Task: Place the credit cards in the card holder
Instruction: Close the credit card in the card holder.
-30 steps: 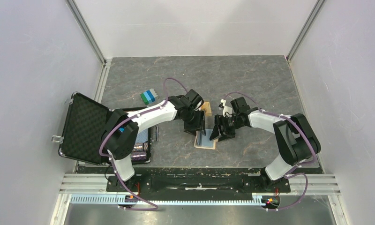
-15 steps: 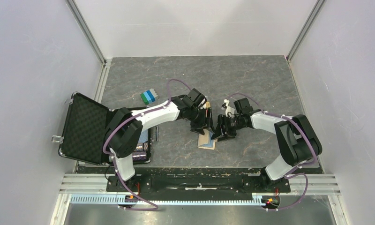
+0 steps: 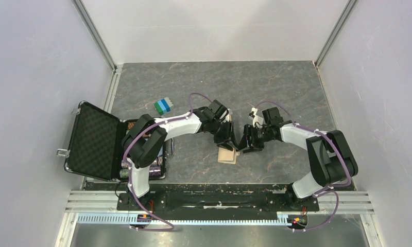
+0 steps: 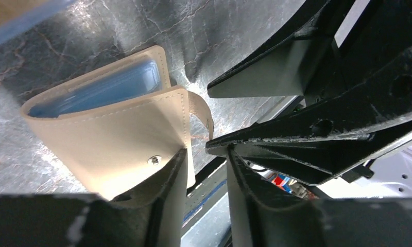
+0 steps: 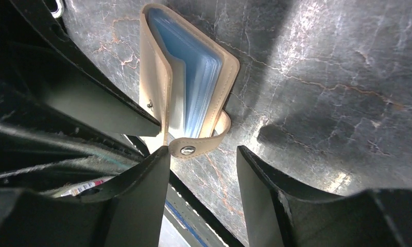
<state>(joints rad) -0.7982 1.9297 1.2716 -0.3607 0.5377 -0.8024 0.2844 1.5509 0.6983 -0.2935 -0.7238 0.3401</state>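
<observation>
Wallet: the tan wallet (image 3: 227, 155) lies on the grey tabletop (image 3: 276, 92) in the middle, nearer the arm bases than the far wall, right under the meeting tips of both arms.
Wallet state: half folded. The top cover (image 4: 111, 139) is lifted off the lower one, and a stack of light-blue sleeves (image 5: 196, 62) shows in the gap.
Snap tab: the tab (image 5: 193, 148) curls out from the lower cover at the open edge, with a metal stud at its end. A matching stud (image 4: 153, 160) sits on the outer face of the lifted cover.
Left fingers: the left fingers (image 3: 233, 145) are apart with nothing between them. In the left wrist view one lies against the outer face of the lifted cover, beside the stud.
Right fingers: the right fingers (image 3: 243, 146) are apart with only bare tabletop in the gap. The tab's end is just beside one of them, and I cannot tell whether it touches.
Pairs: the two pairs stand tip to tip, very near each other, at the wallet's far, open edge.
Cards: I cannot tell any apart in these views.
Tan piece: a flat tan piece (image 4: 13, 9) with a blue edge is cut off by the top left corner of the left wrist view. I cannot tell what it is.
Case: a black case (image 3: 93, 141) lies open at the left edge with its foam-lined lid laid back. Its base is partly hidden by the left arm.
Blocks: a small green, blue and grey stack (image 3: 164, 105) sits beyond the left arm, well apart from the wallet.
</observation>
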